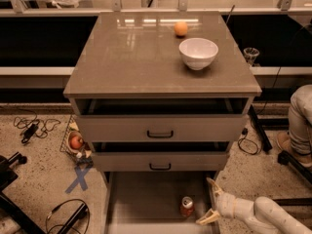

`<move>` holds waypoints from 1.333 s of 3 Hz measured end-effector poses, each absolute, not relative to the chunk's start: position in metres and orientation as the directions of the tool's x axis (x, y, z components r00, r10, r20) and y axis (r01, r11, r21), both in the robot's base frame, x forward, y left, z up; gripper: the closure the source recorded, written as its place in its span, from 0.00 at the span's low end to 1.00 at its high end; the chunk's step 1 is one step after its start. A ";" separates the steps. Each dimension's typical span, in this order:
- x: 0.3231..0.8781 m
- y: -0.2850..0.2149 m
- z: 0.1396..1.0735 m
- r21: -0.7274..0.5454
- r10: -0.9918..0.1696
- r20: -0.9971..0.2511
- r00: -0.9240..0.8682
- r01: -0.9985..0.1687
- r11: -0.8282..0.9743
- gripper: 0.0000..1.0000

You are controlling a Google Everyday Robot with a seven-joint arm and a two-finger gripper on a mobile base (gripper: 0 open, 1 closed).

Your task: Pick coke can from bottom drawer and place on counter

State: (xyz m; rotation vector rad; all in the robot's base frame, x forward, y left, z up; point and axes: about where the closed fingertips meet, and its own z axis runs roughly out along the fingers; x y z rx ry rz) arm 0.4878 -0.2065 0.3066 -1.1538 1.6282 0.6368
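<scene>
from my remote seat i read the scene left to right. on the speckled floor at far left lay a blue tape cross [79, 178] and, just beyond it, a small wire basket holding a red fruit [75, 141]. next came the grey-brown drawer cabinet. its two upper drawers with black handles [160, 134] stood slightly pulled out, and the deep bottom drawer [141, 199] was drawn fully toward the near edge, its flat floor bare on the left.

the small red coke can with a silver top [186, 206] stood upright on that floor, right of centre and toward the near end. just to its right was the cream two-finger gripper [203, 201], reaching in low over the drawer's right wall. its fingers were spread wide, one tip pointing far and one near, with nothing between them. the can sat just beside that gap, apart from both fingers as far as i could tell.

up on the wide glossy grey-brown counter [131, 57] the left and middle were bare, while a round orange fruit [181, 28] and a white ceramic bowl [198, 52] sat toward the far right.

i judged the task early: the drawer was open and the approach nearly made, but the grasp, the lift and the placing on the counter were all left to do.
</scene>
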 end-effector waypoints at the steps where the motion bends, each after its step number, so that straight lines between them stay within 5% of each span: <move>1: 0.490 -0.203 0.284 -0.124 -0.383 -0.923 -0.027 -0.924 0.363 0.00; 4: 0.496 -0.169 0.196 -0.066 -0.433 -0.900 -0.055 -0.963 0.260 0.00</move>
